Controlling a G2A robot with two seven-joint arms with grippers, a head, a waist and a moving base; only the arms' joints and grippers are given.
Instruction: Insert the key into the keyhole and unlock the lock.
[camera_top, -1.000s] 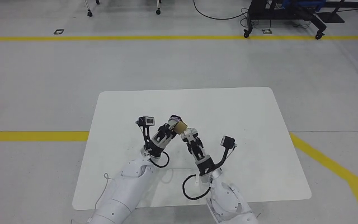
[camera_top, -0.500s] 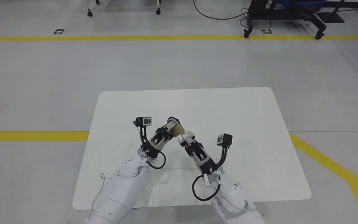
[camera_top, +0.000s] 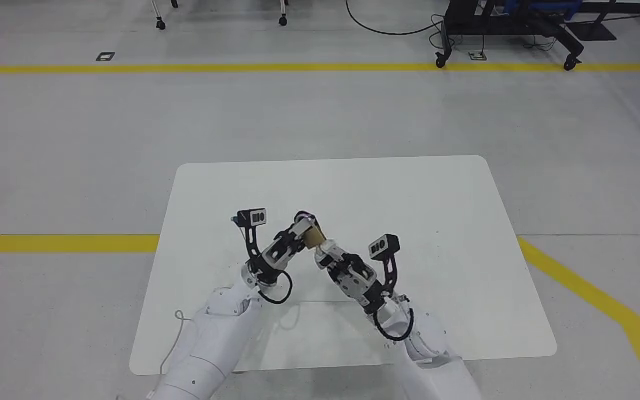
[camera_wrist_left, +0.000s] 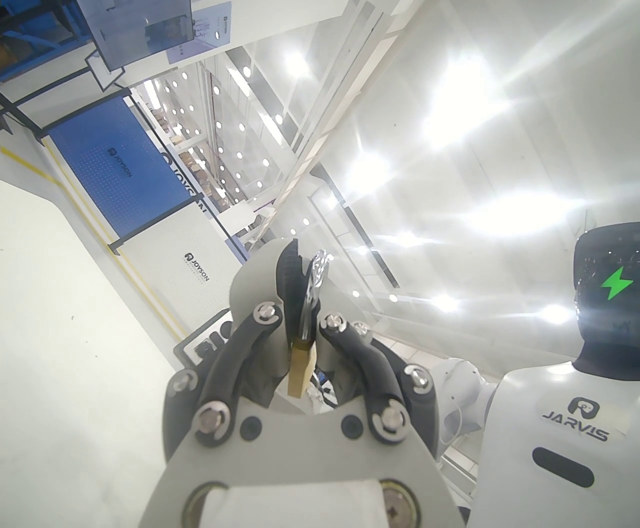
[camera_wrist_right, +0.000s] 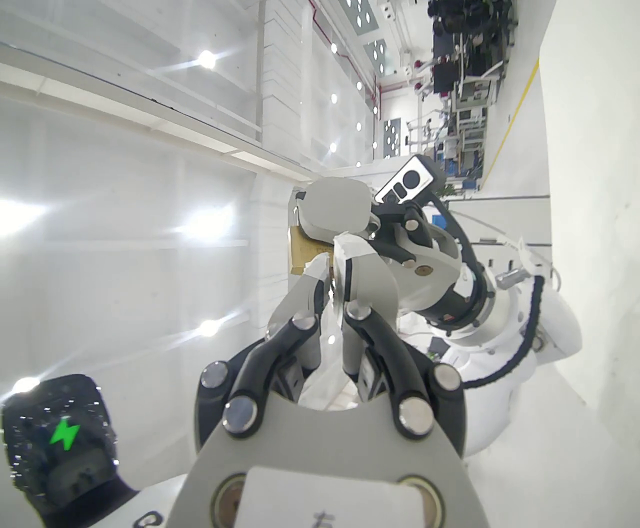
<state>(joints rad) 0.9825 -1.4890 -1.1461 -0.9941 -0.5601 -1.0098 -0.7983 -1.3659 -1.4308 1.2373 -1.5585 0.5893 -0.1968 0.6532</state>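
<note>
Lock: brass padlock (camera_wrist_right: 301, 250), held up off the table and clamped in the left gripper.
Key: silver blade (camera_wrist_right: 334, 289), its tip touching the lock's brass body on the side facing the right arm. I cannot tell whether it is in the keyhole or only against it.
Left gripper (camera_top: 303, 226): closed on the lock, fingers pressed to both flat faces, reaching in from the lock's far-left side.
Right gripper (camera_top: 328, 254): closed on the key, just beside the lock on the side nearer the robot, pointing up at it.
Change: over the last second the lock and both grippers drift a little toward the robot. The right forearm swings round so its wrist camera comes nearer the lock, while the fingertips stay at the lock.
Reading: the right wrist is pivoting about the key instead of closing a gap, so this is probably fine alignment or the start of the turn. No sign yet that the lock has opened.
Risk: a slanted key could bind or twist in the fingers.
Table (camera_top: 450, 200): white, directly below the lock.
</note>
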